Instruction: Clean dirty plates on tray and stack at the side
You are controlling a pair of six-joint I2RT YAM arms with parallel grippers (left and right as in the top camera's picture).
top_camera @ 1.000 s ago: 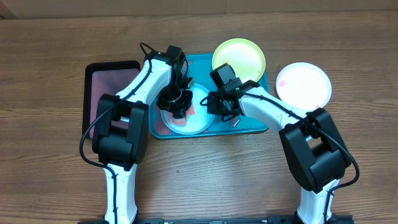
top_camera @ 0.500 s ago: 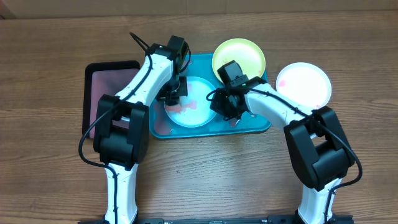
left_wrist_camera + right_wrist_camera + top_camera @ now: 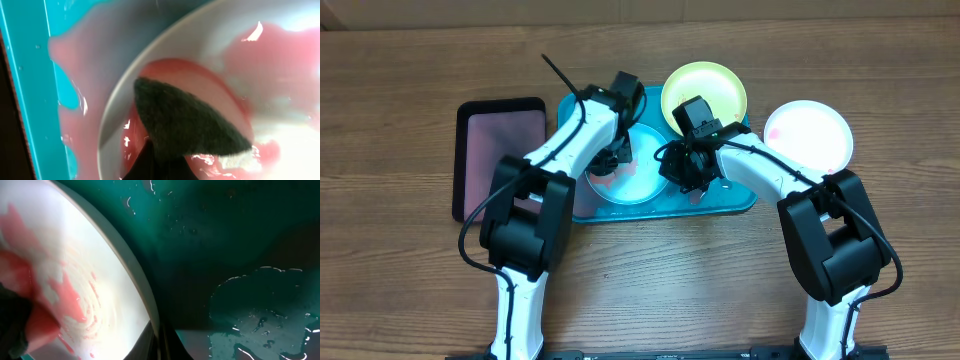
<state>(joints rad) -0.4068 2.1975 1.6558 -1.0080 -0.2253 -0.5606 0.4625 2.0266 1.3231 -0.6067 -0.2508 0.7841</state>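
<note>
Where both arms meet over the table (image 3: pixel 400 60), I count two trays: the turquoise tray (image 3: pixel 730 200) and, left of it, a black tray (image 3: pixel 500 150). Of three plates, the red-smeared aqua plate (image 3: pixel 640 180) lies in the turquoise tray, the yellow-green plate (image 3: pixel 705 90) overlaps its far right corner, and the white plate (image 3: pixel 810 135) sits on the table to the right. My right gripper (image 3: pixel 682 175) pinches the aqua plate's rim. My left gripper (image 3: pixel 610 160) clamps one dark sponge (image 3: pixel 190 125) on the smear.

Aqua plate (image 3: pixel 640 180) partly under L arm (image 3: pixel 573 137)
</note>
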